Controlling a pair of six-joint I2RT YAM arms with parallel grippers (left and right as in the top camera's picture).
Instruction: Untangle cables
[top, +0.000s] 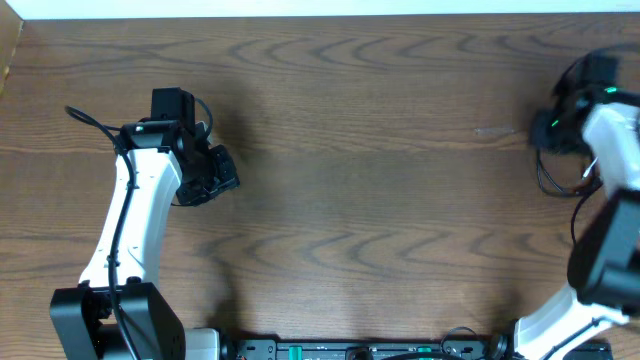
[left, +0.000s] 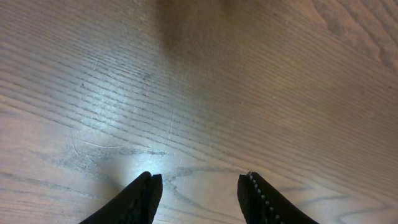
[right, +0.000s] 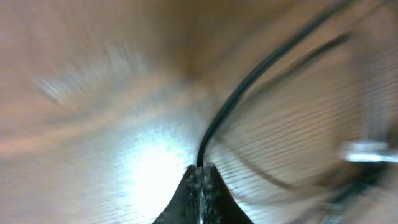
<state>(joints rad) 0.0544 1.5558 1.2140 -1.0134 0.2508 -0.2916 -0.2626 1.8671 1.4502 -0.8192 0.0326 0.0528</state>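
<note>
**Early Going: One Cord Pinched, Nothing Yet Laid Apart**

From overhead: shows the left gripper (top: 212, 178) at the left of the table (top: 380, 200), over bare wood and well apart from any cord. Puts the right arm (top: 612, 150) at the right edge, with thin loops of the black cable (top: 547, 182) bunched just beside it (partly hidden by the arm).

From the left wrist: finds the two fingers partly open, with nothing between them and only wood grain below.

From the right wrist (badly blurred): catches the right gripper (right: 201, 169) pressed together on the black cable, rising from the tips and curving off to the far right. Adds a second dark strand (right: 311, 55) alongside, possibly the same cord doubling back; cannot tell. Hints at a pale plug-like shape (right: 367, 151) at the right, perhaps the white cable's end, too smeared to say.

Judged as early: everything gathered in one heap at the right, no cord laid out alone, the separating all left to do.

Counted: two arms, two grippers, one black cable for certain, the white cable not surely found.
</note>
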